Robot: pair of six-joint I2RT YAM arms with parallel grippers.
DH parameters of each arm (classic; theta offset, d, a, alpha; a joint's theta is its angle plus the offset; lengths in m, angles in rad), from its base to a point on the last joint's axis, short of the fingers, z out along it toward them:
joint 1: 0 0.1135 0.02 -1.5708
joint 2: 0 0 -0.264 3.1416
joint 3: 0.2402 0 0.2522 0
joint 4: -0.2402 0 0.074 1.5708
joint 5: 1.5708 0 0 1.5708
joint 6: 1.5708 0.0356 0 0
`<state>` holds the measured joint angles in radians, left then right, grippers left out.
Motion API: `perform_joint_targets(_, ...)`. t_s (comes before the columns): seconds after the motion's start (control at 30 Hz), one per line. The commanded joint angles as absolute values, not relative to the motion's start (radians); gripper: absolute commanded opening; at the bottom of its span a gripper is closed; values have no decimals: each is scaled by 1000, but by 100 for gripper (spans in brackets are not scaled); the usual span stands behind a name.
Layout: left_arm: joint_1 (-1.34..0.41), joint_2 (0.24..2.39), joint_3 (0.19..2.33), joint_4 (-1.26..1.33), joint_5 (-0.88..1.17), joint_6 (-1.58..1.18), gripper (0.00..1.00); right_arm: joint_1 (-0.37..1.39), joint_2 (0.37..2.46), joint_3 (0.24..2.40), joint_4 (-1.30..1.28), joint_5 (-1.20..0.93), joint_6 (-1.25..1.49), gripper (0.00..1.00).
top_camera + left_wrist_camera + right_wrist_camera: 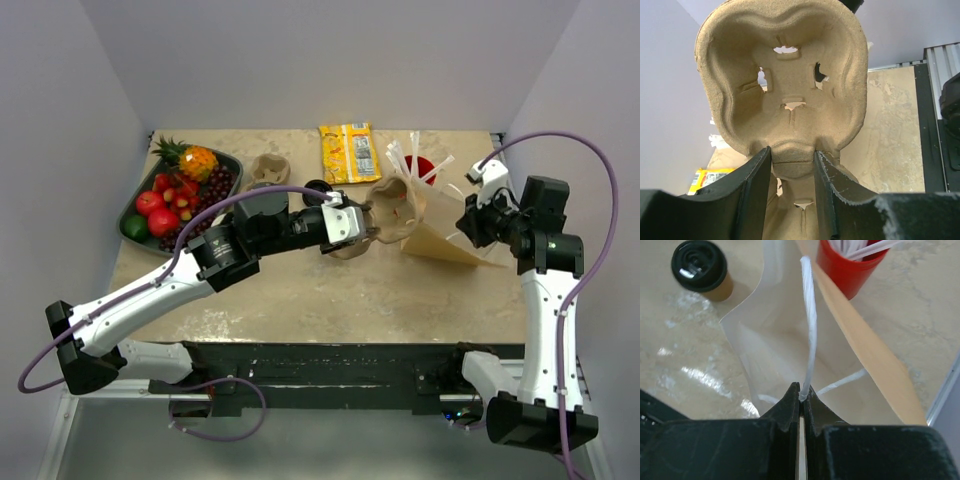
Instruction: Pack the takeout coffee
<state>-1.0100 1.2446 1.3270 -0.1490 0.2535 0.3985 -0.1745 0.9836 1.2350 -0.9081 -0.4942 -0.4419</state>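
Walls close off the pale marble tabletop (330, 300) on three sides in the top view. The widest bare stretch lies in front of the brown paper bag (445, 245), toward the arm bases. Behind the bag the back edge is crowded by a red plastic cup of white straws (420, 166) and a yellow snack packet (348, 152). The left end effector (368, 228) grips a moulded brown pulp cup carrier (390, 205) just left of the bag's mouth. The right end effector (462, 228) sits at the bag's right end. The takeout coffee (318, 188), a small brown paper cup with a round black lid, stands left of the bag. It is partly hidden behind the left arm and apart from both end effectors.

Left wrist view: the left end effector (792, 165) has its jaws partly spread and clamped on either side of the carrier's (785, 80) narrow middle, between its two cup wells. The carrier is lifted on edge and fills most of the view. The coffee is not visible here.

Right wrist view: the right end effector (801, 395) is pressed together, pinching the bag's white twisted paper handle (809, 315). The bag (865, 355) gapes open below. The takeout coffee (702, 267) stands upright beyond the bag's mouth at upper left, well clear of the fingers. The red cup (850, 267) is on the bag's other side.
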Motion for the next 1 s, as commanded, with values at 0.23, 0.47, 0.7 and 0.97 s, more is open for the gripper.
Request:
perform_joint_targets(0.23, -1008, 1253, 1322, -114, 318, 344, 0, -167, 1028, 1404, -1287, -738, -680, 0)
perform_joint_targets(0.47, -1035, 1259, 1322, -42, 318, 437, 0, -169, 1045, 1459, -1324, -785, -647, 0)
perform_joint_targets(0.7, -1069, 1252, 1307, 55, 313, 526, 0, -167, 1052, 1488, -1355, -793, -649, 0)
perform_joint_targets(0.97, -1144, 1302, 1281, 254, 373, 632, 0, -167, 1083, 1586, -1359, -808, -542, 0)
